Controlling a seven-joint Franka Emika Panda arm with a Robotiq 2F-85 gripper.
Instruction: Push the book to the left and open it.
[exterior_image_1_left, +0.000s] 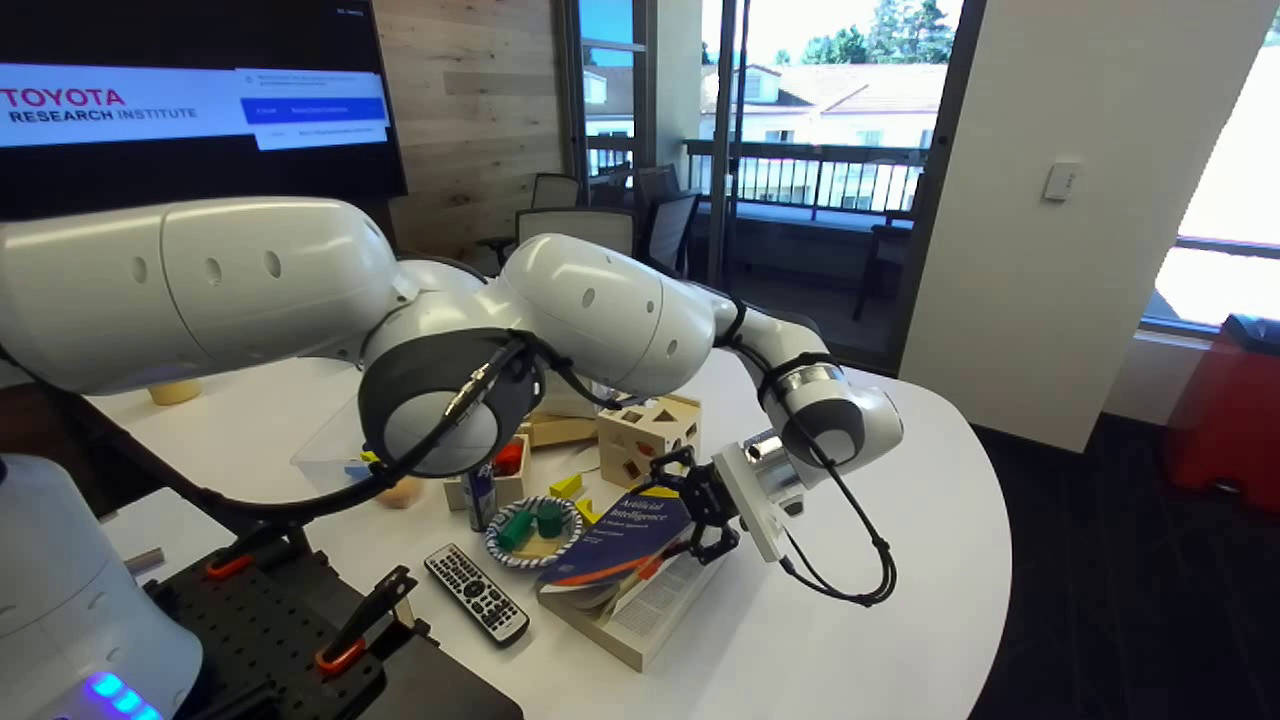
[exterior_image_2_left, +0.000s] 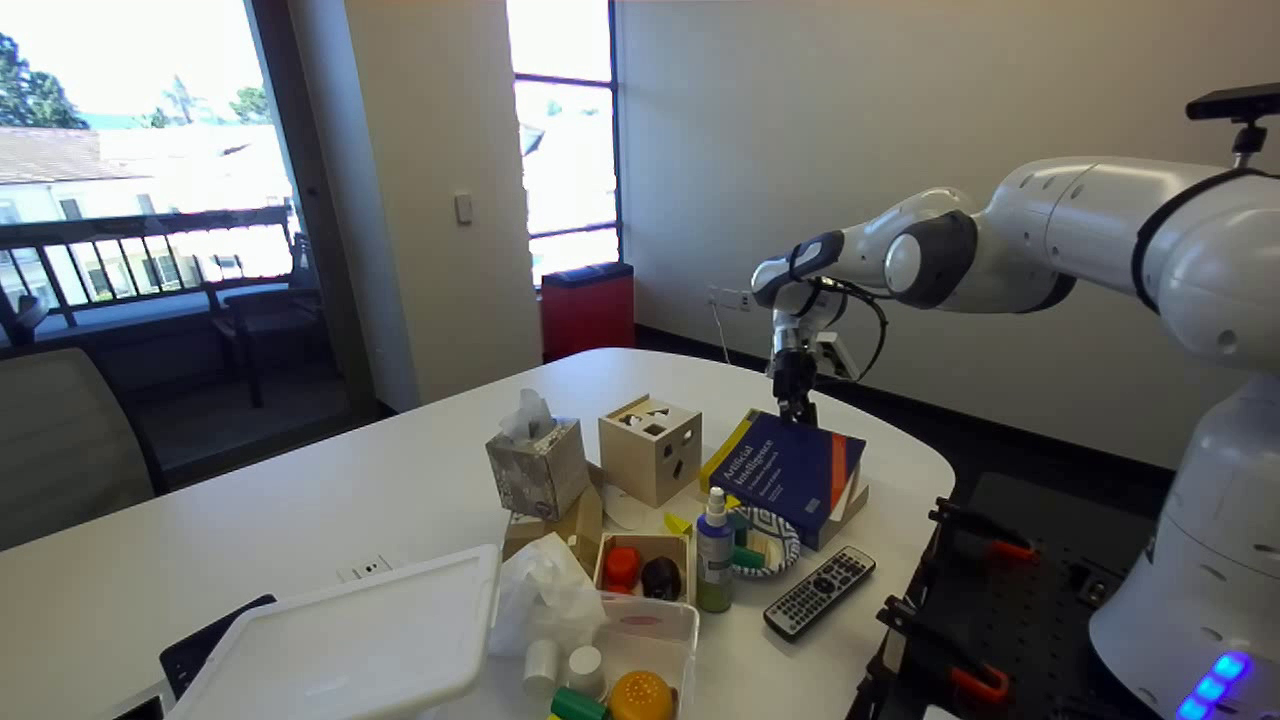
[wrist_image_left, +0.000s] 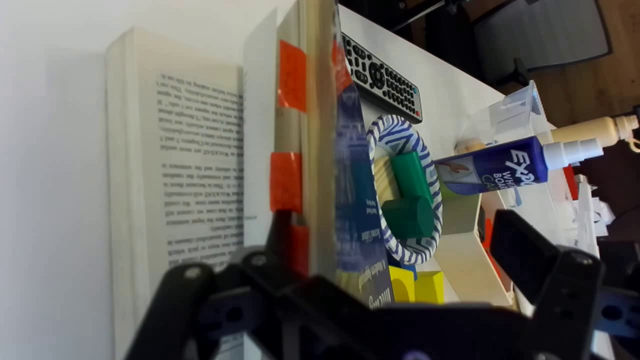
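I judge the step in hand to be turning back the front of a thick textbook with a dark blue cover and cream pages (exterior_image_2_left: 785, 470). My black two-fingered claw (exterior_image_1_left: 668, 516) stands at the book's lifted edge with its fingers spread wide, pinching nothing. One finger (wrist_image_left: 279, 237) reaches in beside the orange-red tabs (wrist_image_left: 292, 75) on the raised page edges; the other is out past the cover. Whether the inner one touches paper I cannot tell. To do this well, I would lift with that inner finger from under the raised block, then sweep slowly up and over toward the hinge, sparing the bowed cream leaf (wrist_image_left: 257, 195) a crease. The cover may come down on the round plate with a blue-and-white patterned rim (wrist_image_left: 399, 132), across the book from the claw, beside the hinge. The book rests on the white counter (exterior_image_1_left: 840, 570), just below the claw and reaching from it toward the robot's white base (exterior_image_1_left: 90, 620), its raised cover and pages passing between the two fingers.
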